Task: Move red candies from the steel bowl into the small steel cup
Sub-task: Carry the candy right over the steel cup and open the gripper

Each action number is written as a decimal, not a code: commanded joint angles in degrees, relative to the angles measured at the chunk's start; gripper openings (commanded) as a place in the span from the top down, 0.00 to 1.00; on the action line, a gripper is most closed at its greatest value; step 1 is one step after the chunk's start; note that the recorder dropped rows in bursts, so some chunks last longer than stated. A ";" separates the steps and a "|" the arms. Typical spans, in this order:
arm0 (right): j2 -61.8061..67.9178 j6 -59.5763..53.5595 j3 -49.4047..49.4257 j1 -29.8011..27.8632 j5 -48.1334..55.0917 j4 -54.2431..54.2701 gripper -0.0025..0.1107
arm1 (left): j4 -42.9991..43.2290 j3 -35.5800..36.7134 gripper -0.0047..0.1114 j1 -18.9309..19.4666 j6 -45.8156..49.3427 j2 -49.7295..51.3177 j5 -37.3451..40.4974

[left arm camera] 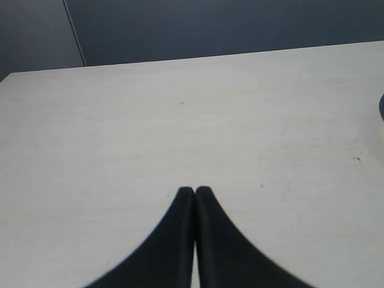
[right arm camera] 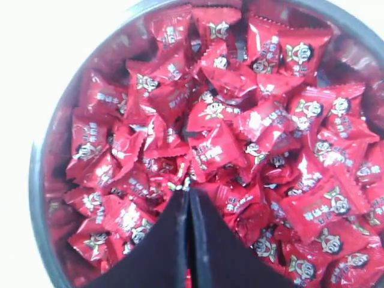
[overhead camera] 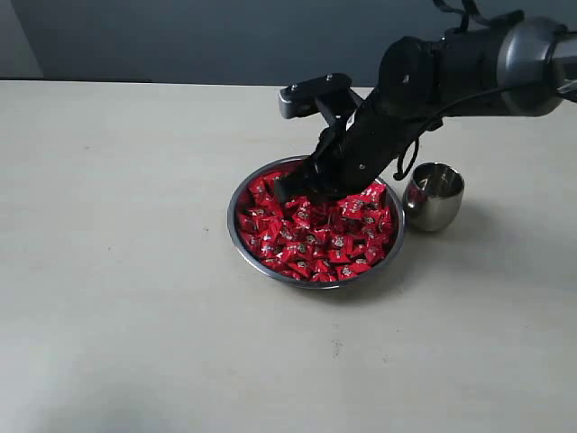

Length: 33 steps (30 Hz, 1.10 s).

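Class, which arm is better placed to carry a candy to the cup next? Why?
Right. The right hand is down among the red candies in the steel bowl, the small steel cup close beside. The left hand is over table only.

Red candies (overhead camera: 329, 239) fill the steel bowl (overhead camera: 233, 225); the small steel cup (overhead camera: 437, 198) stands upright beside it.
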 commanded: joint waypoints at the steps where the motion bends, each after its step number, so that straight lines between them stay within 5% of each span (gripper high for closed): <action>1: -2.87 0.03 -0.33 -0.10 1.59 -0.50 0.98 | 0.11 -0.48 0.96 -0.46 -0.09 -0.27 -0.31; 10: -8.89 4.17 -0.33 -1.28 5.12 -8.33 0.98 | 0.11 -0.48 0.96 -0.46 -0.09 -0.27 -0.31; 19: -12.32 10.46 -0.33 -11.20 10.56 -14.01 0.98 | 0.11 -0.48 0.96 -0.46 -0.09 -0.27 -0.31; 27: -12.43 10.46 6.97 -19.33 1.15 -12.30 0.98 | 0.11 -0.48 0.96 -0.46 -0.09 -0.27 -0.31; 33: -12.32 10.46 10.65 -20.21 -5.47 -9.66 0.98 | 0.11 -0.48 0.96 -0.46 -0.09 -0.27 -0.31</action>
